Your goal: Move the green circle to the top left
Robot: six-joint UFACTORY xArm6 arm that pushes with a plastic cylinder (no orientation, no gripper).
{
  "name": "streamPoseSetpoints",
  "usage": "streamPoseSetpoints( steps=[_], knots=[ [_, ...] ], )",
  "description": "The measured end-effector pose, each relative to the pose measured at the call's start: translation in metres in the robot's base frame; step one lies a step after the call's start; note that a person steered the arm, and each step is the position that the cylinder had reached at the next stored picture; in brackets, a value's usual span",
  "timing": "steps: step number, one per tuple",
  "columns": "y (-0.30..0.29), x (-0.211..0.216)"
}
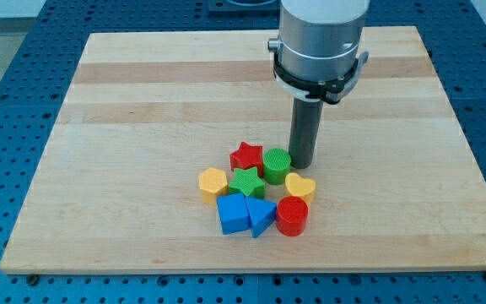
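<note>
The green circle (277, 165) is a ribbed green cylinder at the upper right of a tight cluster of blocks near the board's bottom middle. My tip (300, 164) stands just to its right, touching or nearly touching it. A red star (245, 157) lies to the circle's left, a green star (247, 182) below-left, and a yellow heart (299, 187) below-right.
The cluster also holds a yellow hexagon (213, 183), a blue cube-like block (233, 213), a blue triangle (261, 216) and a red cylinder (292, 216). The wooden board (142, 93) lies on a blue perforated table. The arm's grey body (321, 42) hangs above the tip.
</note>
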State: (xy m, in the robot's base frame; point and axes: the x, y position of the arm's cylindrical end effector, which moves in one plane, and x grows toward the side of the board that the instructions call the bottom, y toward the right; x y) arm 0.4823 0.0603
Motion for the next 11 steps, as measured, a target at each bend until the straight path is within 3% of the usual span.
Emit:
streamPoseSetpoints(
  steps=[2, 3, 4, 7, 11],
  knots=[
    [0.016, 0.0],
    [0.056, 0.017],
    [0.059, 0.052],
    [-0.02, 0.067],
    [-0.035, -0.024]
  ],
)
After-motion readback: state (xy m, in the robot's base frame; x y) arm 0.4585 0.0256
